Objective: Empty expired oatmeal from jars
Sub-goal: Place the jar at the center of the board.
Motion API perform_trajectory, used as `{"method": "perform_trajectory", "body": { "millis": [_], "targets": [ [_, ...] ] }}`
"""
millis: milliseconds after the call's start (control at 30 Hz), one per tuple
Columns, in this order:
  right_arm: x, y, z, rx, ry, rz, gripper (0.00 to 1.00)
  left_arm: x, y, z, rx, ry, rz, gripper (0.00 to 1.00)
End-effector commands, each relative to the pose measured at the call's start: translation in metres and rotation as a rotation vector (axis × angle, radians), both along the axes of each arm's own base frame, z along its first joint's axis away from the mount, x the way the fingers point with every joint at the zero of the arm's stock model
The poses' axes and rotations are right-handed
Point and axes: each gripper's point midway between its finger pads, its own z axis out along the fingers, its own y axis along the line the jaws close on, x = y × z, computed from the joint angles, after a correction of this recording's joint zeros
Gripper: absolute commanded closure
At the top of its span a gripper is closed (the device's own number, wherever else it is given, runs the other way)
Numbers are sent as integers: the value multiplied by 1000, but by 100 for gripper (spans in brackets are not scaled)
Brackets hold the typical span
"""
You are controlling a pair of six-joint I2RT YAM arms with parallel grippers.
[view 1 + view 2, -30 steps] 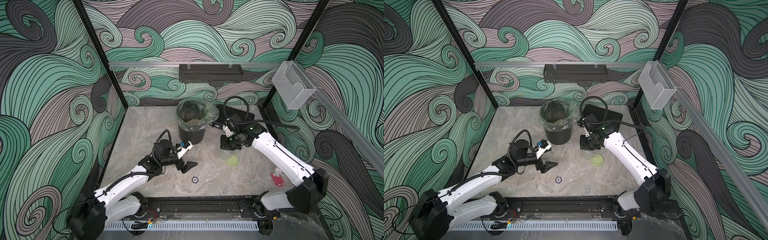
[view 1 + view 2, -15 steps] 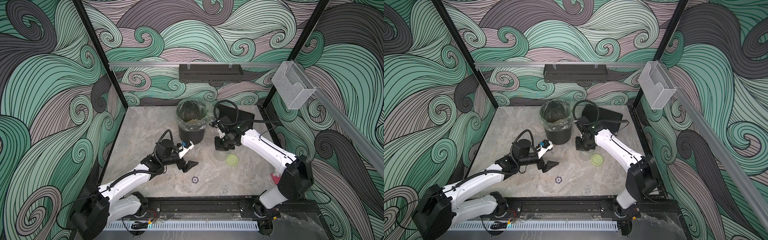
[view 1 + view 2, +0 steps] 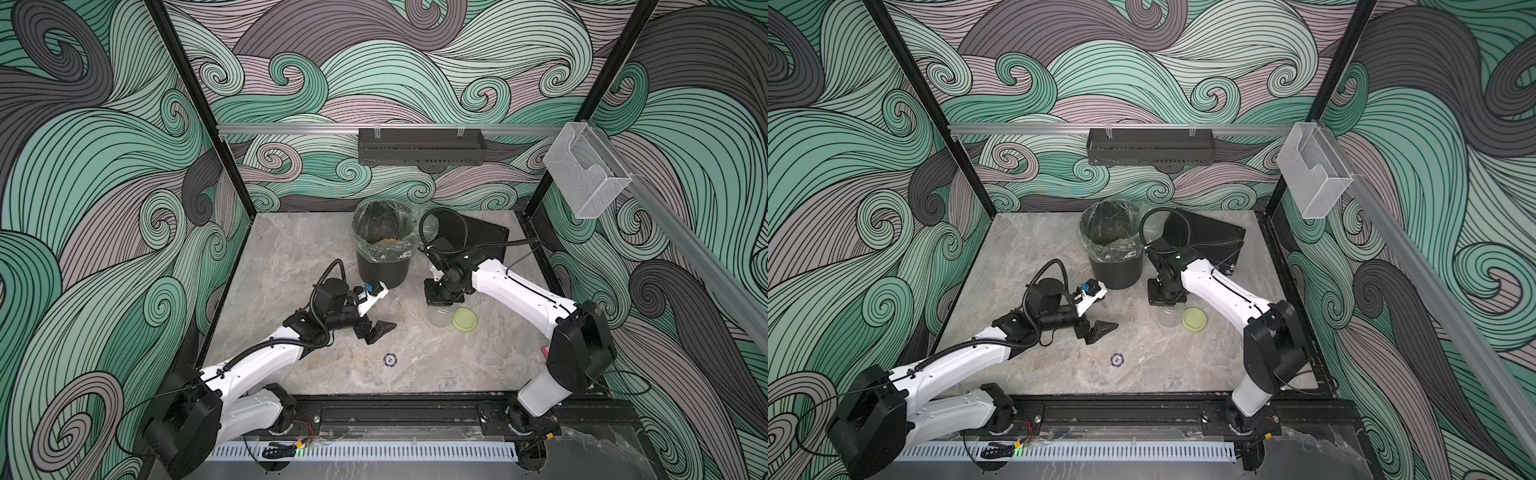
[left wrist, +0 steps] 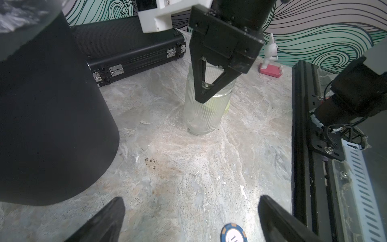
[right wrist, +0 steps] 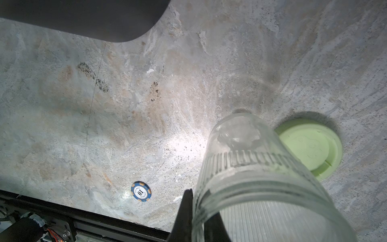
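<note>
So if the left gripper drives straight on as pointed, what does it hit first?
Probably the jar, standing on the table, rim pinched by the right gripper. Only bare table between; the pitch of the left gripper is unclear.

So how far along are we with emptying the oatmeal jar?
Done: the jar looks empty and stands upright on the table, and oatmeal lies in the lined bin. In hand: the right hand pinches the jar's rim; the left hand is open and empty. Left: probably release the jar, and perhaps refit the lid, which lies beside it.
</note>
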Motion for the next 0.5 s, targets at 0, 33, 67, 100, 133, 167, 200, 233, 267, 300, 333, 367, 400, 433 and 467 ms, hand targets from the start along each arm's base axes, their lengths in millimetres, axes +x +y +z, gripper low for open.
{"method": "perform_trajectory", "body": {
  "millis": [0, 33, 67, 100, 133, 167, 200, 233, 267, 300, 333, 367, 400, 433, 467],
  "targets": [
    [3, 1, -4, -17, -7, 8, 96, 2, -4, 4, -5, -8, 0, 1],
    [3, 1, -3, -15, -9, 9, 91, 2, -4, 4, -5, -6, 1, 1],
    [3, 1, -1, -11, -13, 8, 87, 2, -4, 5, -6, -6, 1, 2],
    [3, 1, 1, -8, -18, 7, 85, 2, -4, 5, -6, -5, 1, 1],
    [4, 1, 2, -7, -23, 8, 82, 3, -4, 5, -6, -7, 2, 1],
    [4, 1, 5, -9, -27, 7, 80, 3, -4, 4, -5, -6, 2, 2],
    [4, 1, 7, -10, -28, 8, 77, 3, -4, 4, -4, -5, 3, 1],
    [5, 0, 9, -10, -31, 8, 74, 3, -4, 4, -3, -4, 5, 2],
    [5, 0, 10, -13, -33, 7, 71, 4, -4, 5, -2, -5, 7, 1],
    [5, -1, 11, -16, -34, 7, 69, 4, -3, 5, -2, -6, 8, 2],
    [5, -1, 12, -16, -38, 7, 68, 4, -3, 5, -2, -7, 9, 1],
    [5, -2, 13, -18, -40, 6, 66, 4, -3, 5, -1, -5, 10, 2],
    [5, -2, 14, -20, -41, 6, 65, 4, -3, 5, -1, -4, 10, 1],
    [5, -3, 16, -21, -47, 5, 63, 4, -4, 6, -2, -5, 10, 2],
    [5, -4, 17, -25, -49, 5, 62, 4, -3, 7, -2, -7, 11, 2]
  ]
}}
